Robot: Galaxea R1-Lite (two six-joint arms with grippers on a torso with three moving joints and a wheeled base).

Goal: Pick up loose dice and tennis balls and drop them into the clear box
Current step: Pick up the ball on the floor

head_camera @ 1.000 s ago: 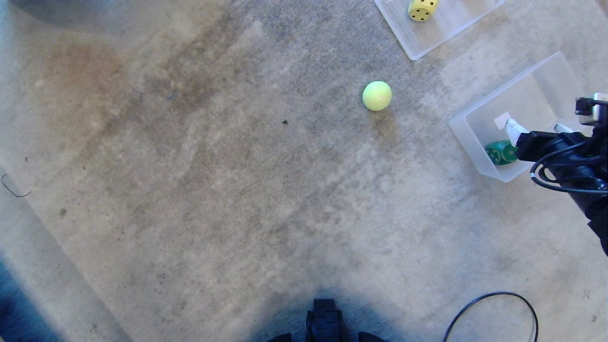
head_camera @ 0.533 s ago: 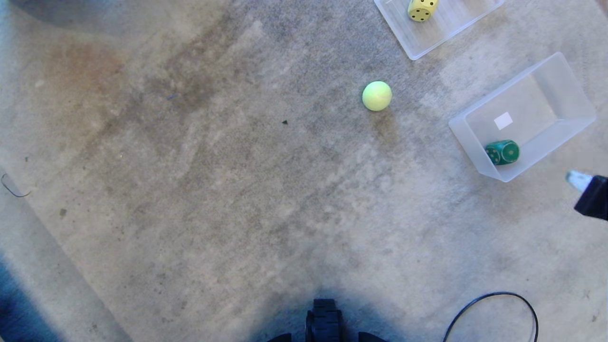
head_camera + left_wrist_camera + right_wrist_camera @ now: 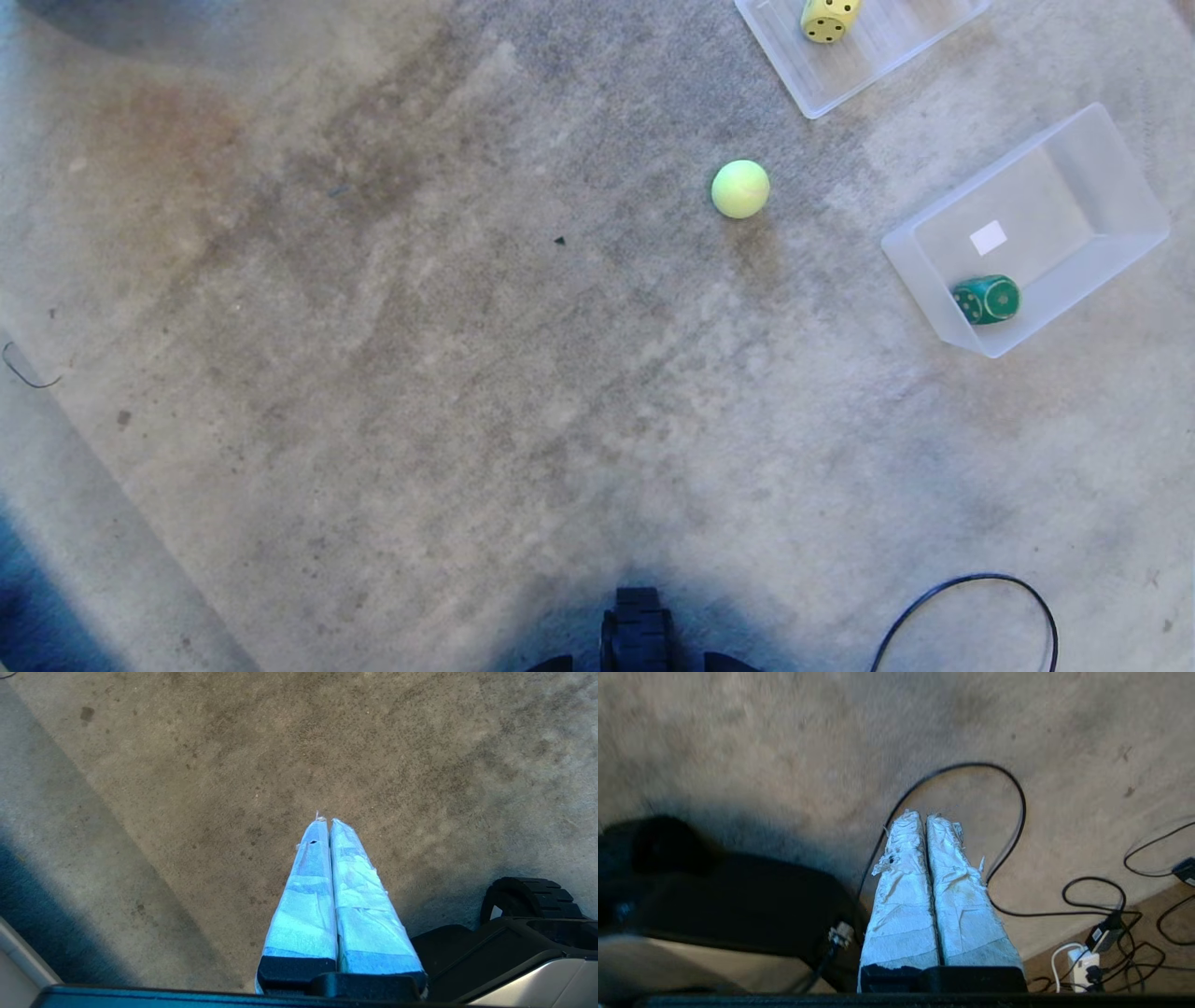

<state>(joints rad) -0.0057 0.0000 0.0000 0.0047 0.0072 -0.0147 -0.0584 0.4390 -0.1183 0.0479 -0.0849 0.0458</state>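
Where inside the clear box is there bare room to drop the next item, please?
The clear box is bare from the white sticker to its far end; only the near corner is taken, by the green die.

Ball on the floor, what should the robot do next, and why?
Probably reach the right claw out to the ball and open it. The ball lies loose on the carpet left of the box, which holds only the green die, and both claws are shut, empty and pulled back.
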